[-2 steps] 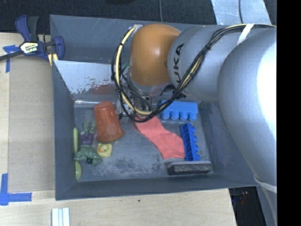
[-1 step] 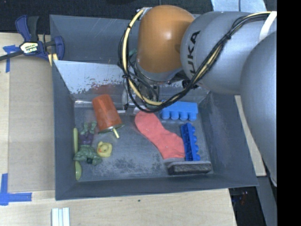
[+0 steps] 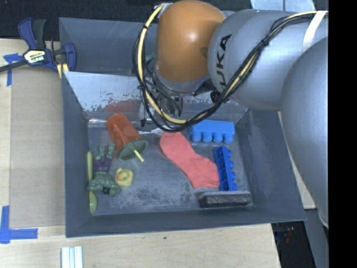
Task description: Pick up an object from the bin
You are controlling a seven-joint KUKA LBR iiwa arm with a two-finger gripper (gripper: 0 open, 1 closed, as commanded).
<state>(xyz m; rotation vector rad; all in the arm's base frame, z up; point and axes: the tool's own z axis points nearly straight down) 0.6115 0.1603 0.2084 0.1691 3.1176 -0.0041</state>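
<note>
**Gripper** [image 3: 150, 120]: low over the floor of the bin [image 3: 75, 149], close to the back wall and left of centre, beneath the arm's orange cover [image 3: 184, 38]. Whether it is released or clenched cannot be told, because the wrist and a loop of cables [image 3: 167, 124] hide it. Nothing is seen held.

**Nearest thing:** an orange-red cup [image 3: 121, 128], just beside the gripper on the side of the left wall and seemingly lying on its side. I judge it the likeliest pick.

**Neighbours:**
- A green disc with a yellow stem [image 3: 134, 149] lies against the cup's front end.
- A pink cloth [image 3: 189, 161] lies at the centre of the floor.
- A blue block [image 3: 212, 132] lies toward the back right.
- A heap of green and purple toys [image 3: 103, 175] sits right beside the cup and disc, near the front left corner.

**Risks noted:**
- A round cup on its side may roll toward the left wall if gripped off-centre.
- The green disc may be dragged or pinched along with the cup.
- The low cable loop could catch the cloth's upper edge.
- The back wall leaves little room to correct the approach
</note>
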